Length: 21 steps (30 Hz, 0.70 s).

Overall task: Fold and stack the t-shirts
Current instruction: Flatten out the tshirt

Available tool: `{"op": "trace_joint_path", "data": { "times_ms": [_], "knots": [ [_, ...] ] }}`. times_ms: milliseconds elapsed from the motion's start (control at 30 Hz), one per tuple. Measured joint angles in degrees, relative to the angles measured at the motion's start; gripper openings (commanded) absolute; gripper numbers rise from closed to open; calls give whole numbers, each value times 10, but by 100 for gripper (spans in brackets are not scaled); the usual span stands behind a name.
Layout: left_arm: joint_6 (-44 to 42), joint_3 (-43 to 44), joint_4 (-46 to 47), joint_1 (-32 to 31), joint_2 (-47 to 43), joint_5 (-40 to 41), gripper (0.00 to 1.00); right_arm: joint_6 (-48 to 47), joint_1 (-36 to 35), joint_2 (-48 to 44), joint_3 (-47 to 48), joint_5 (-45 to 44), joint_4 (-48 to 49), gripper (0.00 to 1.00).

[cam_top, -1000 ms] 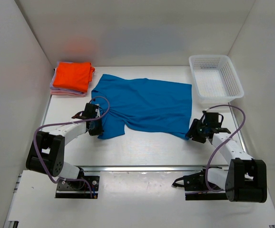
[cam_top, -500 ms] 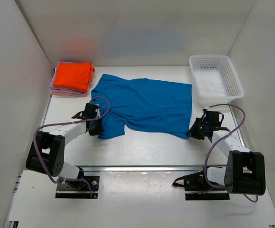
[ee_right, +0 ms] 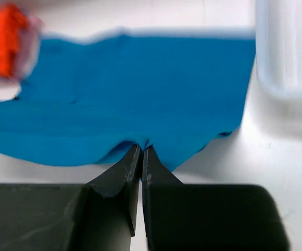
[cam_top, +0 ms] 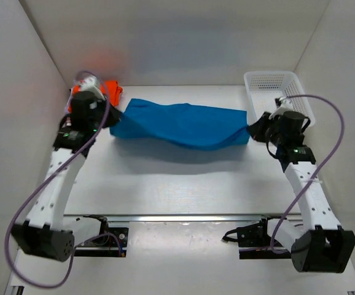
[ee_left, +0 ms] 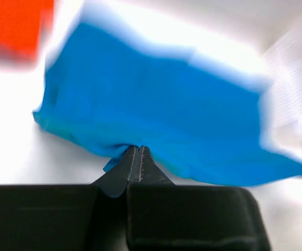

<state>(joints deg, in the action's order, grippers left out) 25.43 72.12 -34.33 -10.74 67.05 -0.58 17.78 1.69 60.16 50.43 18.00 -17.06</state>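
The bright blue t-shirt (cam_top: 180, 125) hangs stretched between my two grippers above the table, its near edge lifted. My left gripper (cam_top: 112, 120) is shut on the shirt's left end; in the left wrist view its tips (ee_left: 139, 149) pinch the blue cloth (ee_left: 166, 110). My right gripper (cam_top: 251, 128) is shut on the shirt's right end; in the right wrist view its tips (ee_right: 141, 147) pinch the blue cloth (ee_right: 135, 94). A folded orange t-shirt (cam_top: 111, 91) lies on pale pink ones at the back left, mostly hidden by my left arm; it shows in the right wrist view (ee_right: 2, 42).
A white mesh basket (cam_top: 276, 92) stands at the back right, just behind my right gripper; its rim shows in the right wrist view (ee_right: 281, 91). White walls enclose the table on three sides.
Both grippers have risen from the table's near part and moved toward the back, carrying the blue shirt's near edge up and over. The shirt is now bunched into a narrower band.
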Motion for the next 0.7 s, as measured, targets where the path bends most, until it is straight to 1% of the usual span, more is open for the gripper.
{"op": "trace_joint_path", "data": {
  "times_ms": [100, 200, 300, 433, 567, 700],
  "knots": [
    [9, 73, 7, 4, -68, 2, 0, -1, 1, -45, 63, 4, 3, 0],
    [19, 111, 15, 5, -141, 2, 0, -9, 14, -86, 113, 12, -1, 1],
    [24, 168, 1, -1, -176, 2, 0, -20, 29, -119, 163, 30, -10, 0],
    [30, 249, -9, -14, -184, 2, 0, -30, 36, -135, 239, 40, -38, 0],
    [30, 331, -31, -31, -159, 2, 0, -37, 23, -130, 318, 40, -61, 0],
    [26, 368, -32, -33, -123, 2, 0, -46, 12, -105, 373, 41, -71, 0]
  ]
}}
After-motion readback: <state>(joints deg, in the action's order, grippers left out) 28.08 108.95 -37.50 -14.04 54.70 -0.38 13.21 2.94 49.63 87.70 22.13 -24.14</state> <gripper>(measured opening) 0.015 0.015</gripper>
